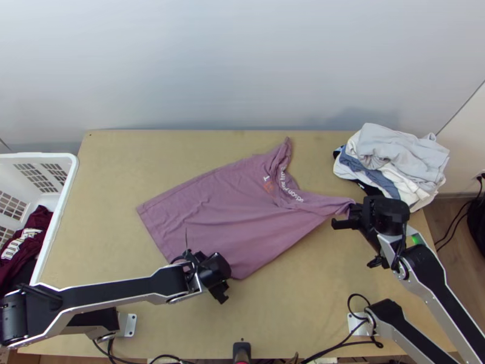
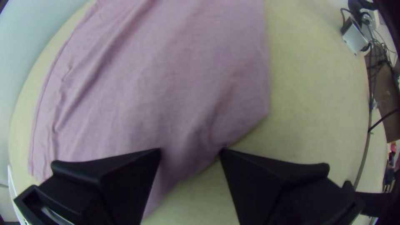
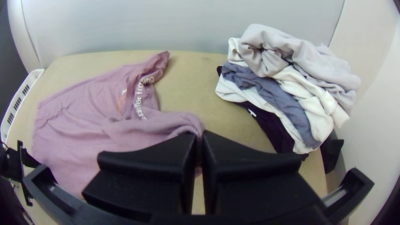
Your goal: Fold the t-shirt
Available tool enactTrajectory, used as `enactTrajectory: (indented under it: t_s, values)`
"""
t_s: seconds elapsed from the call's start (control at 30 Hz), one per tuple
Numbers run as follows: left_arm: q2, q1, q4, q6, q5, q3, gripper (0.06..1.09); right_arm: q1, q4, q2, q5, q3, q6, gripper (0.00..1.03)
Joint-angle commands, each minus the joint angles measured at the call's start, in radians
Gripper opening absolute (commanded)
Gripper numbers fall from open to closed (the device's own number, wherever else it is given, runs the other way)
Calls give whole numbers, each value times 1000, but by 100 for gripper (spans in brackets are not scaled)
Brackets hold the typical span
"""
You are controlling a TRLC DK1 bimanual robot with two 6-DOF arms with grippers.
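My right gripper (image 1: 351, 213) is clamped on one end of the single mauve t-shirt (image 1: 224, 212); my left gripper's (image 1: 206, 274) fingers stand apart, cloth showing between them. The shirt spreads leftward from the right fingers across the bench (image 1: 315, 279). The right wrist view reveals a dark purple garment (image 3: 271, 129) in the one pile (image 1: 403, 161) at the far right corner; from above, one basket (image 1: 60, 200) by the left edge holds maroon cloth (image 1: 27, 239).

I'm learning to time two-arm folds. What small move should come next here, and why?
Probably close the left gripper on the t-shirt's edge: that edge shows between its open fingers, while the right gripper has the shirt pinched at another part, so a second grip would likely help control the fold.
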Motion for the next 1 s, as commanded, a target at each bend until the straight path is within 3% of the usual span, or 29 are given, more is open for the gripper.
enactTrajectory:
  t_s: [0.0,0.1,0.13,0.27,0.5,0.8,0.93,0.97]
  values:
    - [67,40,85,11,7,-5,41,7,6,30,-1,13,-4,3]
    - [69,73,130,53,7,-12,12,12,10,43,-1,13,-6,3]
    - [63,86,128,64,7,-8,10,12,10,46,-1,13,-6,3]
    - [-15,123,50,74,13,57,10,15,21,61,-1,8,-6,3]
    - [-31,331,-209,83,227,349,10,18,61,92,-1,-11,-3,3]
    - [189,630,-200,67,412,508,10,32,93,141,-1,-7,-3,3]
    - [287,712,-76,50,438,510,10,35,93,153,-1,-5,-7,3]
    - [313,724,-45,39,437,512,16,38,93,156,-1,-4,-7,3]
